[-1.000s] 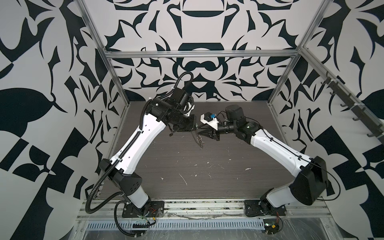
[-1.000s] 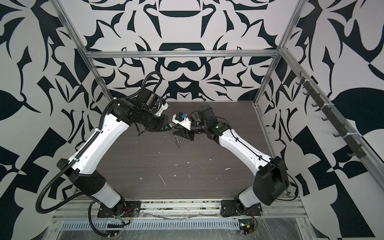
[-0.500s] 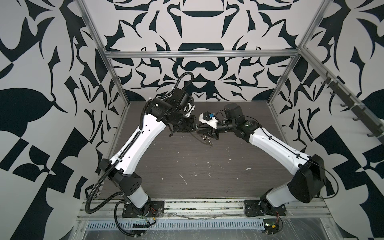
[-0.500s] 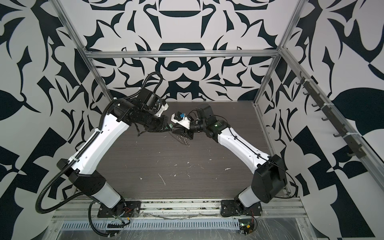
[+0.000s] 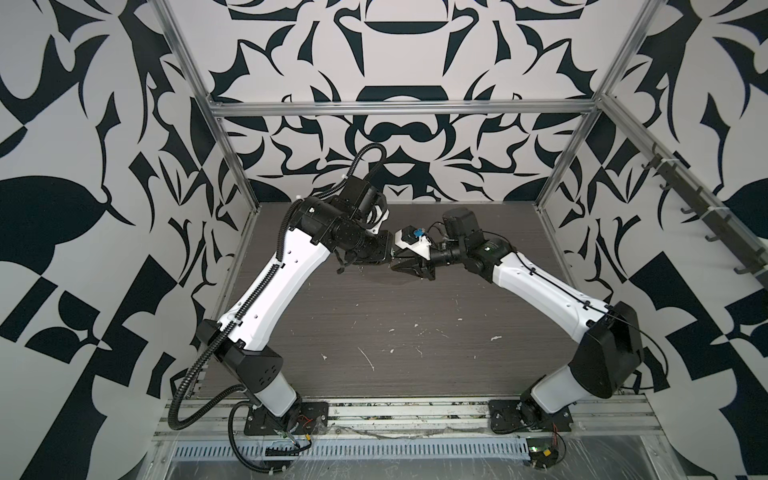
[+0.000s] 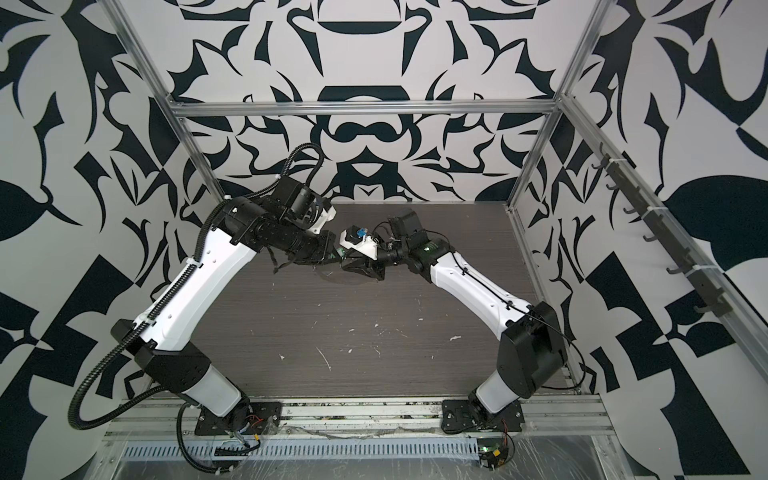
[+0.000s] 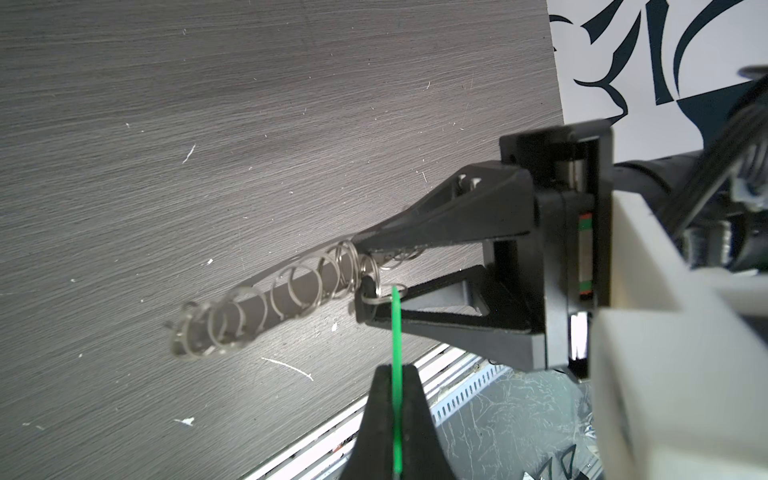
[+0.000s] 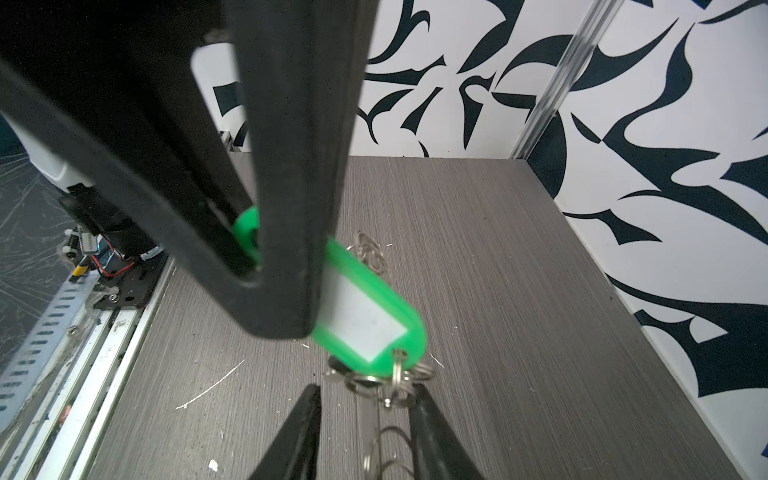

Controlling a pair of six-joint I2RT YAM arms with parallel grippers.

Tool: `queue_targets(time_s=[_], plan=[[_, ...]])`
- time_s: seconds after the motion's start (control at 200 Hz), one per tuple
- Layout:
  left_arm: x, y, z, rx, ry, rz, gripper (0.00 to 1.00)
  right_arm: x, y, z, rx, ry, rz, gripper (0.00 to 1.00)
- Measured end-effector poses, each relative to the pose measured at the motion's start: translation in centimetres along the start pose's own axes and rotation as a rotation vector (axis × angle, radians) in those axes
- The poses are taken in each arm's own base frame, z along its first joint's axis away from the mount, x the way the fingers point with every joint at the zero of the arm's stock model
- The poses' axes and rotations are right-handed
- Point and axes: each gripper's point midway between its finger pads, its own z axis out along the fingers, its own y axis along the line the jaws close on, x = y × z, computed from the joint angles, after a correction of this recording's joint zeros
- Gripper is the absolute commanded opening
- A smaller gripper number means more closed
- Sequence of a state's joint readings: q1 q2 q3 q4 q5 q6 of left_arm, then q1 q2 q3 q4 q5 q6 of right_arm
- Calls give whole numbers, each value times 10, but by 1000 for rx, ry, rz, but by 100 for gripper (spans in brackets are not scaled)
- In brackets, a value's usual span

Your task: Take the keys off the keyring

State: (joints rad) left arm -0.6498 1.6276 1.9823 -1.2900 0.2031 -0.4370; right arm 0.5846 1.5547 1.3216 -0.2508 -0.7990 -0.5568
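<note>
Dark woodgrain table (image 5: 415,332), loud black-and-white walls (image 5: 395,62) all round. Compared with a second ago, the right gripper (image 8: 365,390) has slid left toward the left gripper (image 7: 395,374). They now meet just above centre in both top views, and the keyring (image 7: 275,300) no longer dangles in plain sight below them. Left one is clamped on the green tag of the keys (image 8: 374,328). Right one's jaws stand apart around the silver rings (image 8: 388,384) at the tag's end. One finger (image 8: 428,419) maybe brushes them, too blurry to swear.
</note>
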Motion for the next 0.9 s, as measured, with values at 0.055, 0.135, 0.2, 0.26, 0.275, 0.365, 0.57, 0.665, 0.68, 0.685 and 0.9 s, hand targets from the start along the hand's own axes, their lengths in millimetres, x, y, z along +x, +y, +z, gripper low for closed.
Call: queue_targets(time_s=[0.055,0.135,0.2,0.26,0.275,0.365,0.57,0.665,0.68,0.685,0.9], plan=[[1,0,-1,-3,1,4,0,-1,2,1,-8,-3,-5,33],[2,2,-1,-8,5,8,0,-2,6,1,-18,-2,-3,31],[3,3,-1,-11,8,12,0,-2,8,1,-26,-1,-1,29],[3,4,-1,-16,9,12,0,-3,10,1,-29,0,-1,28],[3,4,-2,-16,9,12,0,-3,11,0,-29,0,-1,28],[4,7,-2,-25,12,12,0,-5,13,-1,-30,-1,-3,27],[4,9,-2,-33,13,11,0,-11,17,-4,-31,-9,-14,24],[5,9,-2,-35,17,10,0,-11,17,-3,-33,-9,-14,22],[5,9,-2,-35,17,10,0,-11,17,-3,-34,-9,-13,22],[5,9,-2,-35,17,10,0,-11,17,-3,-33,-9,-13,22],[5,9,-3,-34,15,10,0,-11,17,-1,-33,-9,-8,21]])
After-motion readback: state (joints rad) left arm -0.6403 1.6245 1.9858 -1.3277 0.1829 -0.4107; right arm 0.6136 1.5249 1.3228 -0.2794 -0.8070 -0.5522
